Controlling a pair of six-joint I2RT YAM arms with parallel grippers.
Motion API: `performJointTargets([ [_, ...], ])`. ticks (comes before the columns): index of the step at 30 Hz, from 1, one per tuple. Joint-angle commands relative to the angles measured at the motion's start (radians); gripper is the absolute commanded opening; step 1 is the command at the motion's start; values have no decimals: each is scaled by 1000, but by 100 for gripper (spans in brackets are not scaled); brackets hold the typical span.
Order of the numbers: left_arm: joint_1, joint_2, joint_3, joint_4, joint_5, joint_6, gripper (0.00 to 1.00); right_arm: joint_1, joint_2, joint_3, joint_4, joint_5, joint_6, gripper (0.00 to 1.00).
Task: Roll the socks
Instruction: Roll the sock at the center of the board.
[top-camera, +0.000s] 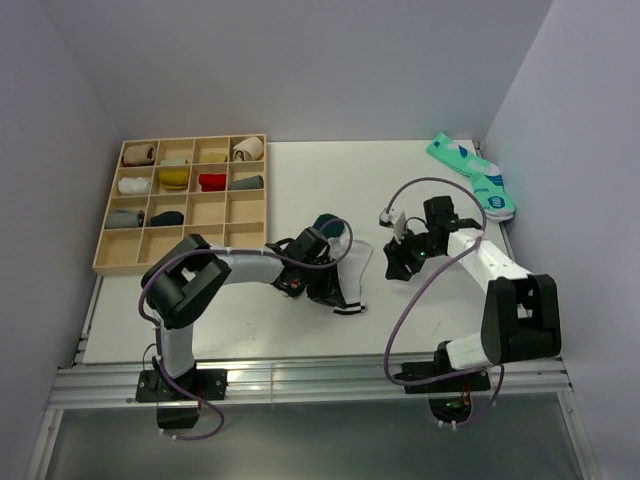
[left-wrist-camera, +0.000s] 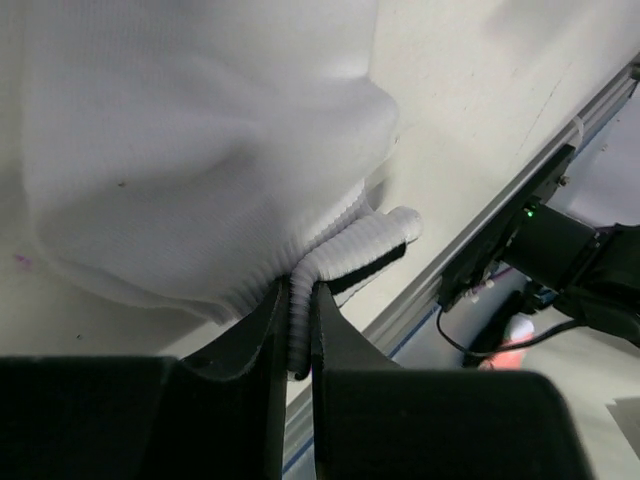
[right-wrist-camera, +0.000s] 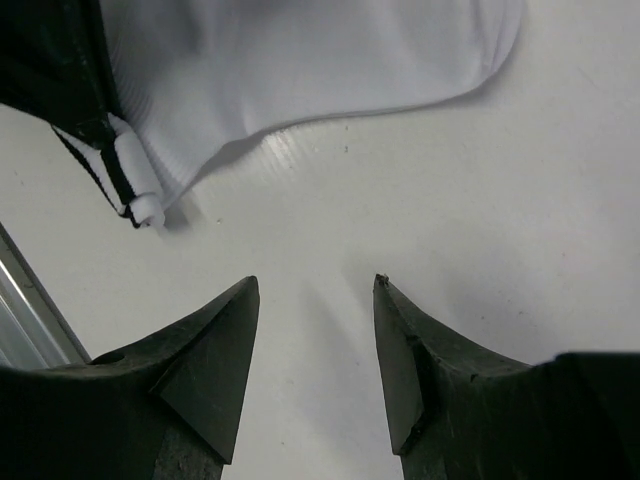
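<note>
Two arms, the left arm (top-camera: 190, 280) and the right arm (top-camera: 515, 310), with one gripper each: left gripper (left-wrist-camera: 298, 300), right gripper (right-wrist-camera: 315, 290). One table (top-camera: 300, 180). One wooden tray (top-camera: 195, 139) with sixteen compartments (top-camera: 210, 210), in four rows of four. In it, rolled socks (top-camera: 211, 181): ten, one to a compartment, four of them in the top row. Loose socks on the table: four, namely one white sock (left-wrist-camera: 200, 150), one dark green sock (top-camera: 328, 224) and two in the mint-green pair (top-camera: 462, 158)
</note>
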Motion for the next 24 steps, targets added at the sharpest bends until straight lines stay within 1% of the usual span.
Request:
performJointTargets([
  [1, 16, 39, -33, -59, 70, -25, 0, 10, -58, -23, -26, -49, -128, 57],
  [4, 25, 71, -20, -63, 87, -25, 0, 47, -95, -49, -38, -52, -194, 57],
  [7, 24, 94, -17, -43, 101, -40, 0, 122, -157, -104, -9, -15, -209, 57],
  [8, 27, 100, -22, -33, 104, -46, 0, 181, -196, -144, 7, 20, -208, 57],
  [12, 27, 111, -42, 3, 127, -65, 0, 327, -292, -229, 105, 86, -179, 57],
  [18, 38, 123, -82, 63, 160, -78, 0, 453, -316, -264, 119, 101, -203, 56],
  [22, 44, 126, -89, 69, 191, -82, 0, 505, -312, -281, 135, 101, -209, 56],
  [24, 49, 129, -99, 118, 205, -88, 0, 529, -311, -286, 156, 112, -206, 54],
])
